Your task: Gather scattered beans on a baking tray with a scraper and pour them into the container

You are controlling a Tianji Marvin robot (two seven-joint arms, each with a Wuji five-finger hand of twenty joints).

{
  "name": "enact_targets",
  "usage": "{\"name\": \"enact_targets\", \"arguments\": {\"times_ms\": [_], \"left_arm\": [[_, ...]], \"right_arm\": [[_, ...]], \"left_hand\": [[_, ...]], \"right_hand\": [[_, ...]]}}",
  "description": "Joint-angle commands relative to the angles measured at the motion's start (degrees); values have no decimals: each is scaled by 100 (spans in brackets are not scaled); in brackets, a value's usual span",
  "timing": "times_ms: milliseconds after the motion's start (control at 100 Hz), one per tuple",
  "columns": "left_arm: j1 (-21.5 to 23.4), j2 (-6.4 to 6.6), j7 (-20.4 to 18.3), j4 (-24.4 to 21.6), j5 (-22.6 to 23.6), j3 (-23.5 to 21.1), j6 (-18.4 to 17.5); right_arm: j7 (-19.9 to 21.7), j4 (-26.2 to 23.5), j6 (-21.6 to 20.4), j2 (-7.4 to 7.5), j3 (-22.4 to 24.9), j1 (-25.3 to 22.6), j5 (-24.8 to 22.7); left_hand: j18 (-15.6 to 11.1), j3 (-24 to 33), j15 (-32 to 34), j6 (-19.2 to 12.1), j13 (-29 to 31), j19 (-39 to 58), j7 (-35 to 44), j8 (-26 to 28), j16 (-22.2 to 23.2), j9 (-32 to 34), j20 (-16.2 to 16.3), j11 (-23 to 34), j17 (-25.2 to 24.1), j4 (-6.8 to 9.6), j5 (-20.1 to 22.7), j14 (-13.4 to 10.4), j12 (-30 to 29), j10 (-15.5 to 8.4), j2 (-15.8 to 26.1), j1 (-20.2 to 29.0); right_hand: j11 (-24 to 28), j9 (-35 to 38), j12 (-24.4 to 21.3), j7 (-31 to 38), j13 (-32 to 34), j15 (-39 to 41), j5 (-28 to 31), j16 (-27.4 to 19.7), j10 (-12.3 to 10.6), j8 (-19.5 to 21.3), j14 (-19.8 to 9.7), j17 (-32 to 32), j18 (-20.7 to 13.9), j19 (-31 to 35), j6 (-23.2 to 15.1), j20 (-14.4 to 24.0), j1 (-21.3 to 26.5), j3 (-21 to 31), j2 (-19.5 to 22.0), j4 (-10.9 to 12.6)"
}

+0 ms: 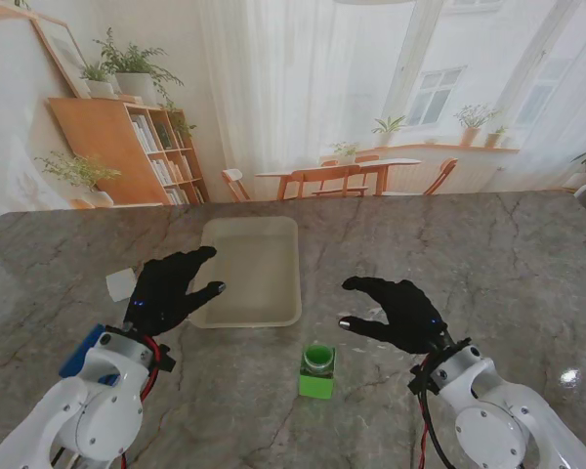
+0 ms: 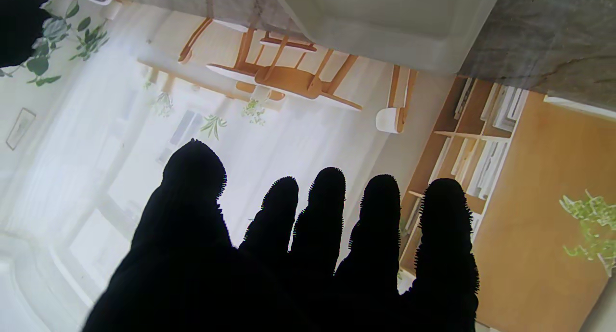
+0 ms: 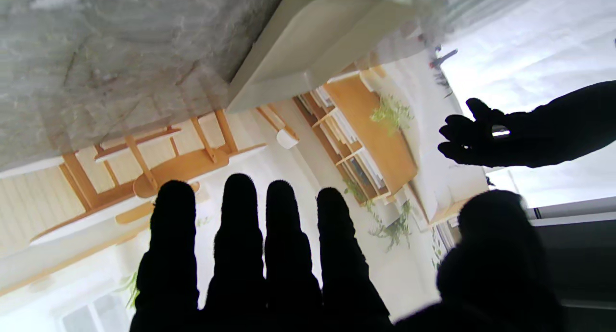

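Both the left hand and right hand hover spread and empty, so gathering hasn't begun (beans too small to discern): the baking tray lies between them, container nearer me; next, grasp a scraper.
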Motion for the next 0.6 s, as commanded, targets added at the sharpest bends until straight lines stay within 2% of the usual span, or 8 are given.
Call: {"name": "enact_targets", "arguments": {"times_ms": [0, 180, 330, 410, 440, 520, 550, 590], "left_arm": [[153, -53, -23, 112, -52, 119, -25], [272, -97, 298, 233, -62, 233, 83], [346, -112, 467, 298, -22, 301, 153], [378, -112, 504, 304, 16, 314, 171], [390, -110, 499, 300, 24, 311, 170], [417, -106, 493, 292, 52, 306, 196], [424, -107, 499, 292, 56, 304, 207], [435, -112, 510, 292, 42, 300, 217]], "right_arm": [[154, 231, -151, 74, 60, -67, 49], [589, 550, -932, 192, 241, -114, -41], [686, 783, -1151, 253, 193, -86, -250], [652, 901, -1152, 275, 105, -45, -424], [613, 958, -1147, 281, 53, -18, -492], [519, 1099, -1154, 297, -102, 58, -622], [454, 1147, -1163, 304, -159, 85, -717], [385, 1196, -1166, 317, -227, 114, -835]], "left_hand": [[111, -109, 5, -108, 147, 113, 54, 79, 63, 82, 164, -14, -7, -467, 72, -45, 74, -82, 288, -86], [107, -113, -18, -73, 125, 121, 28, 86, 88, 72, 157, -29, -35, -468, 68, -23, 83, -64, 287, -89], [119, -106, -31, -86, 128, 99, 14, 85, 93, 85, 137, -32, -46, -465, 72, -19, 85, -75, 289, -65], [114, -105, -34, -84, 129, 94, 13, 86, 96, 91, 130, -31, -44, -465, 77, -26, 87, -74, 289, -60], [117, -109, -33, -85, 135, 95, 13, 87, 97, 89, 128, -32, -37, -466, 80, -25, 87, -72, 284, -64], [121, -108, -36, -90, 132, 81, 10, 88, 99, 87, 118, -33, -46, -467, 79, -37, 88, -78, 304, -64], [119, -109, -36, -83, 134, 80, 7, 87, 100, 87, 116, -34, -44, -467, 75, -33, 88, -71, 310, -63], [107, -108, -37, -84, 134, 79, 5, 87, 101, 90, 114, -32, -43, -468, 74, -35, 89, -73, 319, -60]], "right_hand": [[-251, -383, -200, -303, -393, -274, -356, -142, 135, -215, 158, -342, -30, -301, 275, -184, -294, 3, -33, 155], [-504, -1409, -397, -903, -1288, -613, -1345, -305, 613, -439, 489, -944, -120, -818, 839, -413, -725, -74, 23, 113], [-414, -1870, -378, -1280, -1579, -523, -1724, -308, 900, -419, 643, -1159, -57, -790, 1216, -417, -814, -58, 21, 99], [-363, -2036, -327, -1494, -1620, -410, -1643, -250, 1016, -925, 702, -1199, -3, -712, 1413, -384, -822, -44, 29, 105], [-355, -2063, -289, -1427, -1590, -367, -1614, -205, 1058, -1494, 710, -1189, 30, -680, 1490, -363, -842, -16, 19, 103], [-339, -2191, -239, -1518, -1604, -254, -1596, -132, 1129, -1797, 732, -1211, 68, -616, 1631, -319, -854, 16, 4, 103], [-337, -2191, -183, -1496, -1598, -230, -1528, -111, 1164, -2409, 741, -1192, 96, -605, 1683, -274, -924, 114, -15, 95], [-350, -2232, -178, -1496, -1610, -220, -1527, -104, 1195, -2509, 759, -1194, 114, -599, 1744, -266, -949, 139, 3, 94]]}}
